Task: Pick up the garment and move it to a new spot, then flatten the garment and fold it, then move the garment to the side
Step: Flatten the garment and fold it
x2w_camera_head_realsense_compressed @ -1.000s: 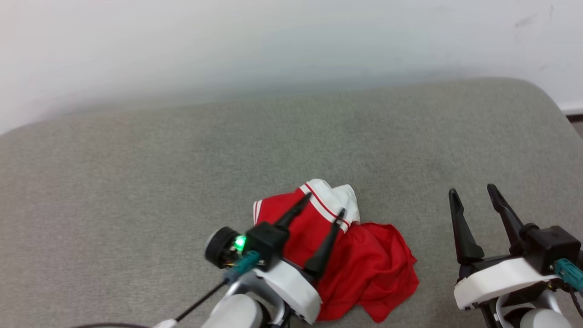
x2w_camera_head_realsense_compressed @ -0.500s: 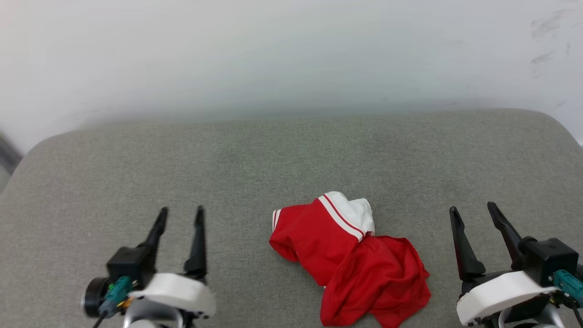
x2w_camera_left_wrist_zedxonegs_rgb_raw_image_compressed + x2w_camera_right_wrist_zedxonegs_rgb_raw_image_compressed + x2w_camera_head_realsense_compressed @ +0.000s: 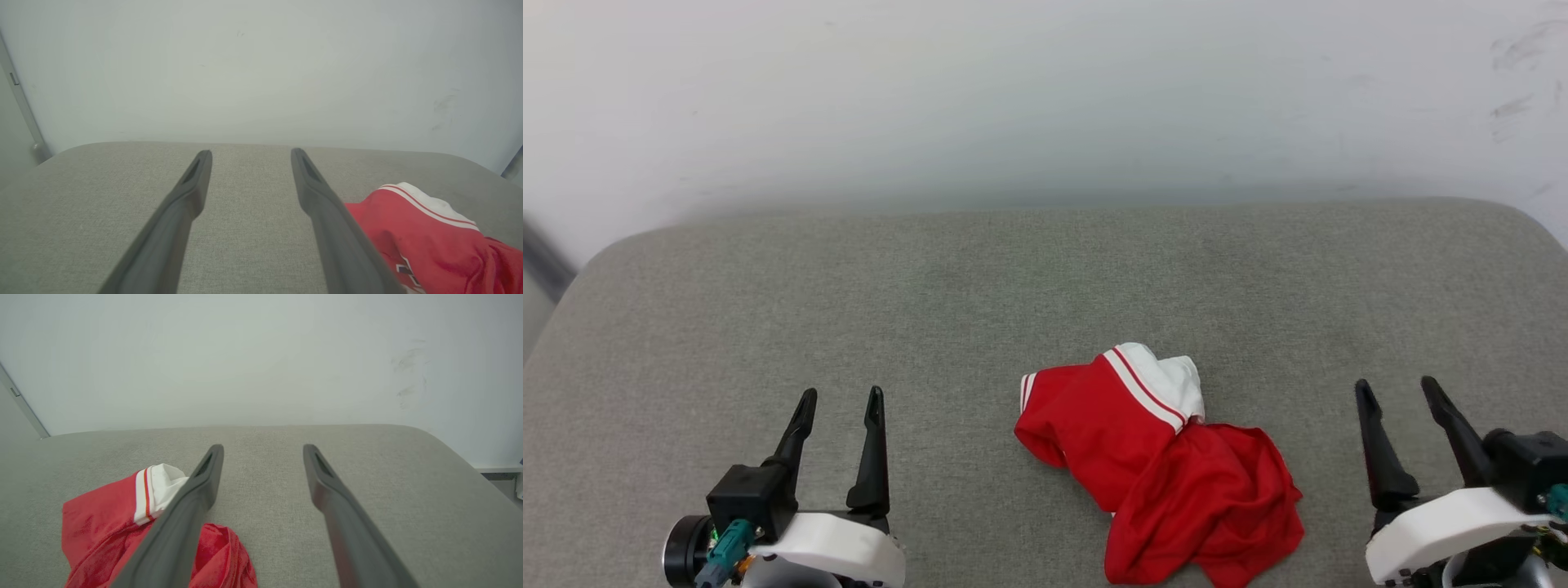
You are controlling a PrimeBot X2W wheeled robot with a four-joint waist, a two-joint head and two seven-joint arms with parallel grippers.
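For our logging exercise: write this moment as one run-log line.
garment: crumpled on grey cushion, unheld | left gripper: open, apart from it | right gripper: open, apart | fold: not yet done

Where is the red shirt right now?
In the head view the garment lies crumpled on the grey cushion between the left gripper and the right gripper, nearer the right one.

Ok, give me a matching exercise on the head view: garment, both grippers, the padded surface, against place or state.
1 garment
2 left gripper
3 right gripper
4 padded surface

A open, lower right
B crumpled heap, between the grippers
C grey, under everything
D open, lower left

Pairs: 1-B, 2-D, 3-A, 4-C
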